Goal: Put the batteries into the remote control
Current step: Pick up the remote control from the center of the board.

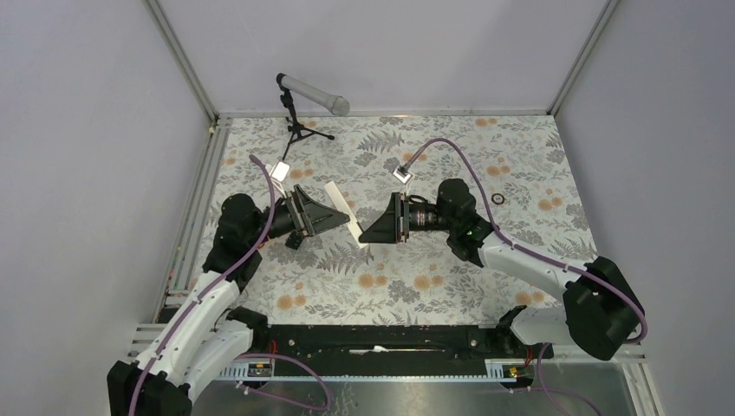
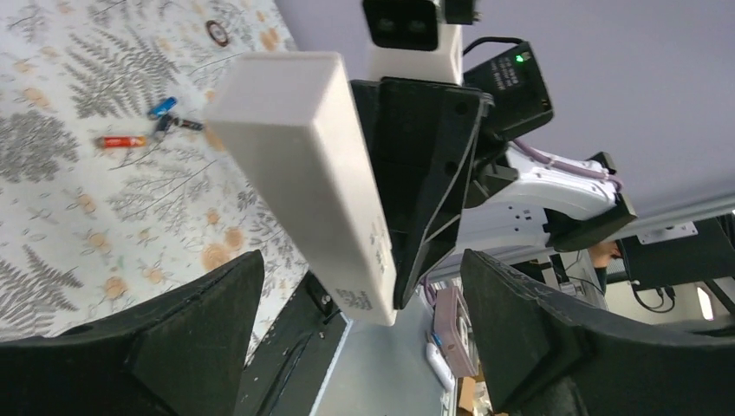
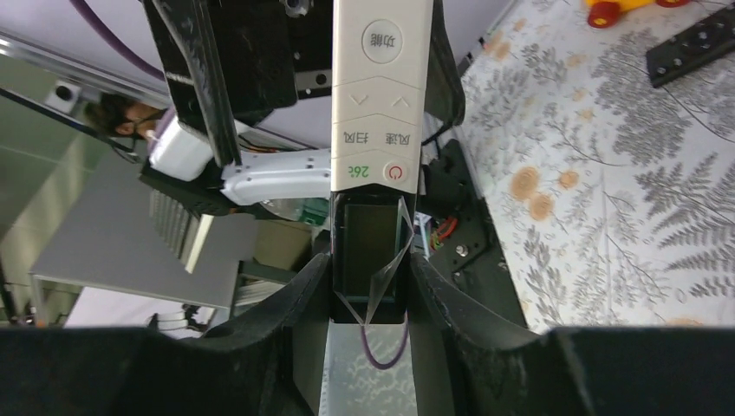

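**fern_fan:** How much room does the rig have? In the top view both arms meet mid-way over the grey fern-print worktop (image 1: 433, 286), with open surface toward the near and right edges. A grey microphone on a black tripod (image 1: 299, 108) stands by the far left corner. A small dark ring (image 1: 497, 198) lies toward the right edge.

**yam_watcher:** Yep, loads of space. The right gripper (image 1: 366, 234) is pinched tight on one end of the long white rectangular plastic remote control (image 1: 345, 211) and holds it up off the worktop. The left gripper (image 1: 338, 217) faces it from the other side. Its fingers (image 2: 199, 321) are spread wide, and its own camera shows neither one touching the remote.

**fern_fan:** And the batteries?

**yam_watcher:** Only the left wrist camera catches them. A tiny red cylinder battery (image 2: 121, 140) and a tiny blue cylinder battery (image 2: 162, 107) lie near each other on the worktop, well apart from both grippers. The right wrist camera shows what the others hide: the remote's button face between its fingers. It also shows a yellow toy car (image 3: 620, 9) and a flat black remote (image 3: 693, 52) lying on the worktop.
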`<control>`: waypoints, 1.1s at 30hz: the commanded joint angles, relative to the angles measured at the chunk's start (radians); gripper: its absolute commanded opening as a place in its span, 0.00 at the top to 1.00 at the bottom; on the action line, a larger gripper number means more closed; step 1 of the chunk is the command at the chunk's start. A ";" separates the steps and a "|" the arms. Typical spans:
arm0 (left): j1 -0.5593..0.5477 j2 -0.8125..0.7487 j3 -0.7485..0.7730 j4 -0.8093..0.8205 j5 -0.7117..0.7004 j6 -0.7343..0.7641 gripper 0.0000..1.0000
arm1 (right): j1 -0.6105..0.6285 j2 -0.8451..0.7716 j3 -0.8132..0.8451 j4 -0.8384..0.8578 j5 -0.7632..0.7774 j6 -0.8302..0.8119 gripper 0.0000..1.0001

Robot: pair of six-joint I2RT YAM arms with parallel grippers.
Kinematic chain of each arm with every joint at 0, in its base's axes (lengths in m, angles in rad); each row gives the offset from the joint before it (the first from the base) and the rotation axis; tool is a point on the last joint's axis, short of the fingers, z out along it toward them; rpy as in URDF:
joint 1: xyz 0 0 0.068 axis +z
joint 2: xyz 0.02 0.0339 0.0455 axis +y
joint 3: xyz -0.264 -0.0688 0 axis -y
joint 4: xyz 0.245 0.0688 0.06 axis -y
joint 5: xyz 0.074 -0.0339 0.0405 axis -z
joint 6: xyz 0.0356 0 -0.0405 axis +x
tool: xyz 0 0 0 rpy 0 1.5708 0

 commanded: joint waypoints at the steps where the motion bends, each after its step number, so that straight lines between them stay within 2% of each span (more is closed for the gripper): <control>1: -0.050 0.016 -0.003 0.189 -0.046 -0.071 0.17 | -0.003 0.028 -0.005 0.276 -0.057 0.180 0.75; 4: -0.079 0.033 0.003 0.195 -0.086 -0.074 0.27 | -0.004 0.049 -0.010 0.338 -0.068 0.231 0.75; 9: -0.111 0.054 0.020 0.204 -0.118 -0.073 0.49 | -0.003 0.060 -0.017 0.333 -0.072 0.219 0.75; 12: -0.118 0.074 0.027 0.207 -0.114 -0.051 0.78 | -0.003 0.062 -0.015 0.305 -0.074 0.194 0.73; 13: -0.118 0.080 0.031 0.199 -0.109 -0.030 0.90 | -0.004 0.062 -0.012 0.285 -0.076 0.177 0.66; 14: -0.118 0.085 0.039 0.180 -0.106 0.009 0.99 | -0.003 0.058 -0.007 0.252 -0.078 0.150 0.50; 16: -0.119 0.085 0.082 0.051 -0.119 0.153 1.00 | -0.004 0.033 0.017 0.123 -0.073 0.045 0.13; 17: -0.120 0.081 0.116 -0.046 -0.141 0.247 1.00 | -0.005 0.011 0.033 0.027 -0.052 -0.030 0.03; 21: -0.126 0.064 0.231 -0.374 -0.204 0.526 1.00 | -0.008 -0.116 0.104 -0.309 0.121 -0.312 0.01; 25: -0.166 0.071 0.313 -0.478 -0.225 0.663 1.00 | -0.010 -0.157 0.235 -0.492 0.286 -0.389 0.01; 26: -0.185 0.087 0.344 -0.516 -0.235 0.722 1.00 | -0.009 -0.146 0.278 -0.527 0.306 -0.395 0.04; 28: -0.237 0.120 0.425 -0.565 -0.256 0.794 1.00 | -0.008 -0.120 0.347 -0.570 0.325 -0.413 0.09; 30: -0.292 0.168 0.522 -0.748 -0.281 1.055 1.00 | -0.008 -0.103 0.386 -0.549 0.286 -0.471 0.10; 33: -0.316 0.254 0.668 -0.926 -0.291 1.240 1.00 | -0.008 -0.096 0.400 -0.486 0.189 -0.580 0.07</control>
